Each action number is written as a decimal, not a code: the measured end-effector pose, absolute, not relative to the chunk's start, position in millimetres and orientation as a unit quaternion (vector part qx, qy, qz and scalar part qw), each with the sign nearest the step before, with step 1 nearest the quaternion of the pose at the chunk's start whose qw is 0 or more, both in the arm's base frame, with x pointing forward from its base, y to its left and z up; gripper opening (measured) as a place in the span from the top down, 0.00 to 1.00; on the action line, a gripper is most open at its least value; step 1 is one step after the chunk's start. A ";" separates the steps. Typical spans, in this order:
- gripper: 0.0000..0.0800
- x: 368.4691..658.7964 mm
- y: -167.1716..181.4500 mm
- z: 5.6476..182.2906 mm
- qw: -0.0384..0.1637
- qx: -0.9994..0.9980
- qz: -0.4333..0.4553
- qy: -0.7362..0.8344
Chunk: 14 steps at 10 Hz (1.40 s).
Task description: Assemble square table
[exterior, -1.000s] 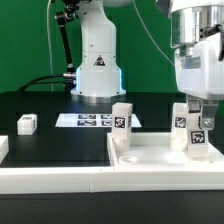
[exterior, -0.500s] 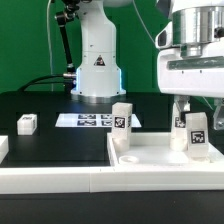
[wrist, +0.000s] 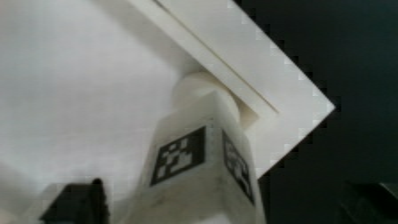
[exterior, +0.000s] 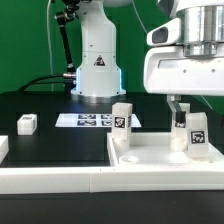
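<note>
The white square tabletop (exterior: 160,158) lies at the front of the black table, rim up. One white tagged leg (exterior: 122,124) stands upright at its far left corner. Another leg (exterior: 198,137) stands upright at its far right corner, and a further tagged leg (exterior: 181,124) shows just in front of that one. My gripper (exterior: 193,105) hangs open around the front right leg, fingers apart and not touching it. In the wrist view the leg (wrist: 199,150) stands at the tabletop corner (wrist: 267,80) between my dark fingertips (wrist: 71,202), under the gripper (wrist: 222,206).
A loose tagged leg (exterior: 27,123) lies on the table at the exterior view's left. The marker board (exterior: 88,120) lies in front of the robot base (exterior: 97,65). A long white rail (exterior: 50,178) runs along the front, and a white piece (exterior: 3,148) sits at the left edge.
My gripper has turned and opened slightly wider around the front right leg, which stays upright in the tabletop. Nothing else has moved.
</note>
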<state>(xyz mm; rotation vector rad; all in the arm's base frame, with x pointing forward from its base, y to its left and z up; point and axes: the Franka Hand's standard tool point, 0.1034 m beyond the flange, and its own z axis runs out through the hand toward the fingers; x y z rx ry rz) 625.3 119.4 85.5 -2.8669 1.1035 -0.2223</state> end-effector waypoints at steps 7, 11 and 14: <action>0.19 625.9 115.6 85.5 0.003 -0.985 -0.079 0.156; 0.31 626.1 114.4 85.5 -0.001 -0.988 -0.079 0.132; 0.64 626.4 114.4 85.7 -0.001 -0.988 -0.080 0.133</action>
